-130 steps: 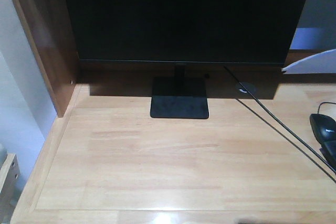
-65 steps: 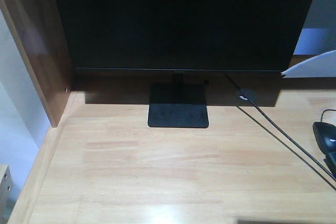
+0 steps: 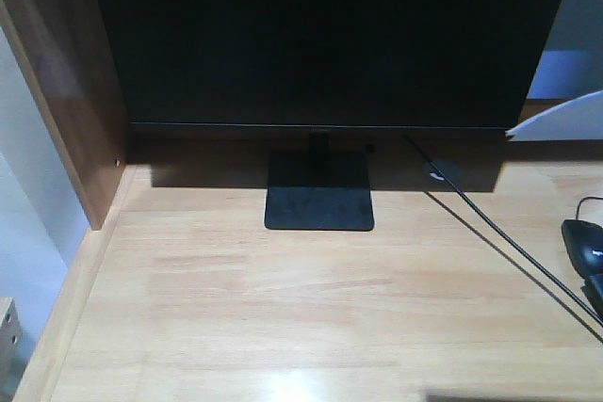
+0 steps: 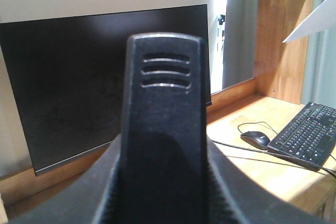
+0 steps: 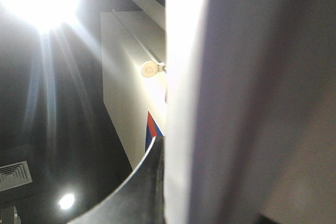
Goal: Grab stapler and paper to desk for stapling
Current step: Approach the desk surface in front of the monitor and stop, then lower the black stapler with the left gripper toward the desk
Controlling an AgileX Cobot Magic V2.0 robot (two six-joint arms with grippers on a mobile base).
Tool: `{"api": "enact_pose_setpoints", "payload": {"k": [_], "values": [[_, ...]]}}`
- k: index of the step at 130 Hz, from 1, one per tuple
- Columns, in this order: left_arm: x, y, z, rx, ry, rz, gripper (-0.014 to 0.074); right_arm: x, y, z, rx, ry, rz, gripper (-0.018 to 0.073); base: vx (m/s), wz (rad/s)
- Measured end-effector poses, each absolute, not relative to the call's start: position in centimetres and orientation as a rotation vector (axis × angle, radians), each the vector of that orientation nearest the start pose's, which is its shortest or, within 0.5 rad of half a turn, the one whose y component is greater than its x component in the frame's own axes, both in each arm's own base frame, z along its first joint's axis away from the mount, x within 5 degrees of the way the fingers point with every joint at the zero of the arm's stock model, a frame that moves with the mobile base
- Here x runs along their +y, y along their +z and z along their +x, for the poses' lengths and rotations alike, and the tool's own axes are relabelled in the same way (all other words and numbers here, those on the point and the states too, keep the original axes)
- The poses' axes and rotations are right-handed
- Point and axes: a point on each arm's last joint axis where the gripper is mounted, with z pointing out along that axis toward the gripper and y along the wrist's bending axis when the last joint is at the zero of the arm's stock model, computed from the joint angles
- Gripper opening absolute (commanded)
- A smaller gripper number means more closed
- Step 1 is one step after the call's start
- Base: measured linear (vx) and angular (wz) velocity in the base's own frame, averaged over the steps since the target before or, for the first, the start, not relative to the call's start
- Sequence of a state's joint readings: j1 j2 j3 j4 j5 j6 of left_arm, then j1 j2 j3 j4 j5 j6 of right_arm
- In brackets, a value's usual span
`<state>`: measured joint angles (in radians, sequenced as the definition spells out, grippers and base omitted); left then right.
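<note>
Step in hand (judged): carry-in. Both items read as already lifted, and neither is on the desk (image 3: 283, 298) yet.

Left gripper (image 4: 163, 192): closed around a black moulded body that fills the centre of the wrist view end-on. I take it to be the stapler (image 4: 164, 93). It is matte, fine-grained plastic with a rounded top and three shallow slots toward 12 o'clock. No orange label shows from this end, so the identity is a judgement.

Right gripper: fingers not resolved. Only a grey curved edge (image 5: 137, 190) at 6 o'clock meets the paper (image 5: 236, 103), which stands edge-on against the lens, smooth, white, blank and washed by glare. In the front view a pointed corner (image 3: 565, 118) of it hangs in the air at 3 o'clock, touching nothing. The sheet is airborne, so I judge it pinched.

Desk: pale butcher-block strips with a slight gloss, and a darker brown side panel (image 3: 57, 82) at 9 o'clock. The monitor (image 3: 320, 35) stands at 12 o'clock on a flat square base (image 3: 318, 193). A thin cable (image 3: 499, 242) runs toward 4 o'clock. The mouse (image 3: 582, 244) sits at the 3 o'clock edge.

Next move (judged): lay the paper flat on the open wood at 6 o'clock, in front of the base and clear of cable and mouse. A thin sheet flops, so lay it down rather than drop it. Then set the stapler just beside it.
</note>
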<state>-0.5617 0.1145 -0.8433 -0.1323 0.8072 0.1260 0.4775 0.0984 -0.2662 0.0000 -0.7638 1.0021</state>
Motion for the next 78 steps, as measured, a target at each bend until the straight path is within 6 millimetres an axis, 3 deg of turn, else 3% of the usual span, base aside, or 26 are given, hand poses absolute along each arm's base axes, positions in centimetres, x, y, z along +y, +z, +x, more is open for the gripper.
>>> {"api": "enact_pose_setpoints", "payload": {"k": [78], "values": [[0.85,39.25,-2.98,1.485,-0.489,0.536,-0.0006,0.35,35.12,0.68,0.584,1.439,0.157,-0.0006,0.00,0.00]]}}
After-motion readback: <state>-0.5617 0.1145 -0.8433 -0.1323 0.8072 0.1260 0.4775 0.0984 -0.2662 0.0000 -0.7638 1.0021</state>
